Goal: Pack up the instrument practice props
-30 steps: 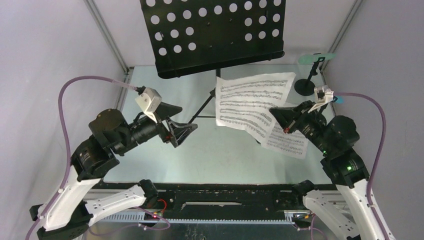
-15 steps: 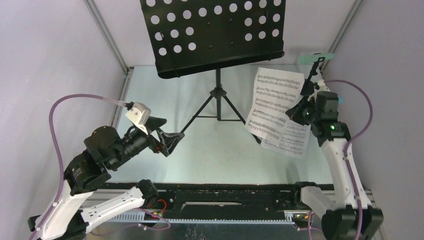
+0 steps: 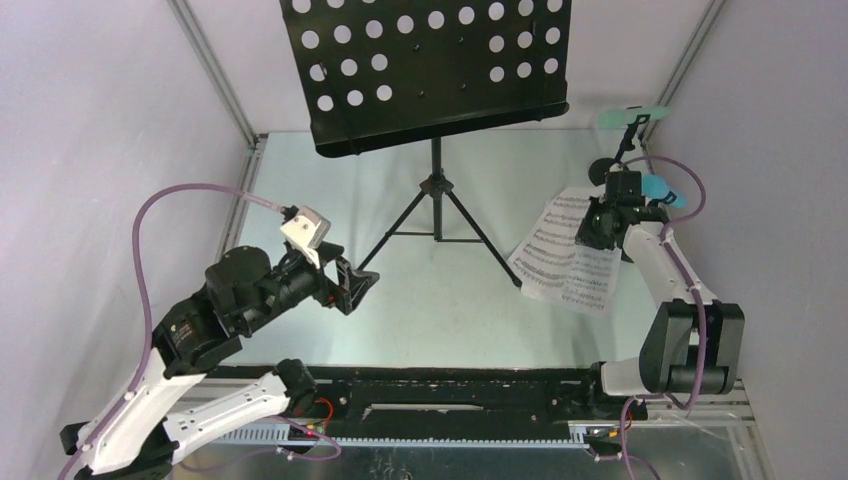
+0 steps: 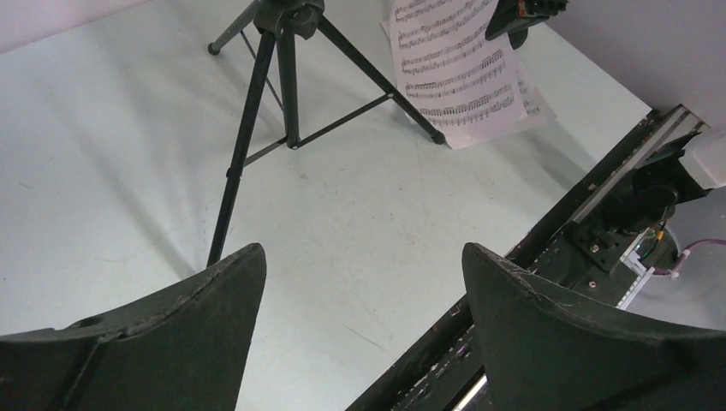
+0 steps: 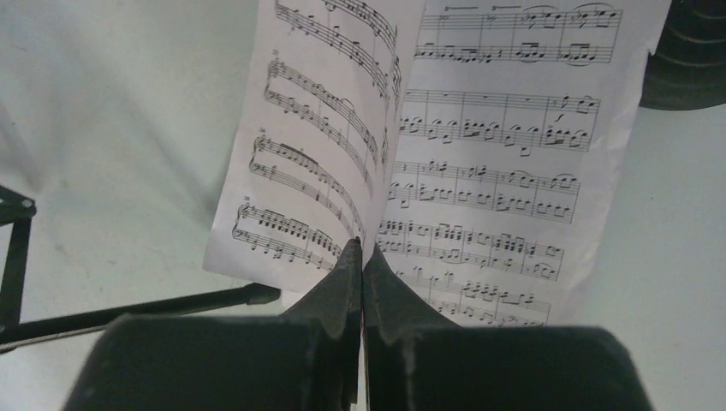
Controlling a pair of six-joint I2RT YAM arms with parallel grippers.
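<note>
At lower left, the left gripper (image 3: 362,285) is spread wide and empty. At top centre stands one music rack (image 3: 430,70); we judge it stiff and top-heavy, best grasped by its post. At right, the right gripper (image 5: 360,261) is clamped on the edge of one of two sheet-music pages (image 5: 505,171), likely light, limp and tearable. Beyond it we count one mint-green microphone (image 3: 632,115) and one blue microphone (image 3: 664,190).

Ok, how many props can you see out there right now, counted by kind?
Music stand: 1
Sheet-music pages: 2
Mint-green microphone: 1
Blue microphone: 1
Mic holder: 2 in view; the second one can be partly seen
Total: 7
</note>
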